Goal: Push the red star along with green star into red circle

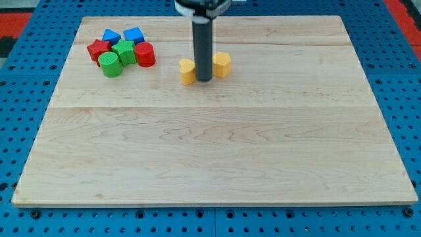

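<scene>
A cluster of blocks sits at the view's top left. The red star (97, 49) is at its left edge. The green star (124, 51) lies in the middle, touching the red circle (145, 54) on its right. A green circle (110, 64) sits at the cluster's lower edge. My tip (204, 79) rests well to the right of the cluster, between two yellow blocks.
Two blue blocks (110, 36) (133, 34) sit at the top of the cluster. One yellow block (188, 71) is just left of my tip and another yellow block (222, 64) is just right of it. The wooden board (217, 151) lies on a blue pegboard.
</scene>
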`<act>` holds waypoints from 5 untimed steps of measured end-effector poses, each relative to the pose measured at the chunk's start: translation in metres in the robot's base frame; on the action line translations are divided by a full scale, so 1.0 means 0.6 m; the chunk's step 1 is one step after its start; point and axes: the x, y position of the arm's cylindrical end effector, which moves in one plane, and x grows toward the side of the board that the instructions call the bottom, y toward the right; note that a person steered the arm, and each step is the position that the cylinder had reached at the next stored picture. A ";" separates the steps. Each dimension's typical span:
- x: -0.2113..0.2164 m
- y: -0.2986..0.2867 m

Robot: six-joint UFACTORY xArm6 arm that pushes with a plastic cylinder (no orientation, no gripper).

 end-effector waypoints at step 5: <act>-0.127 -0.282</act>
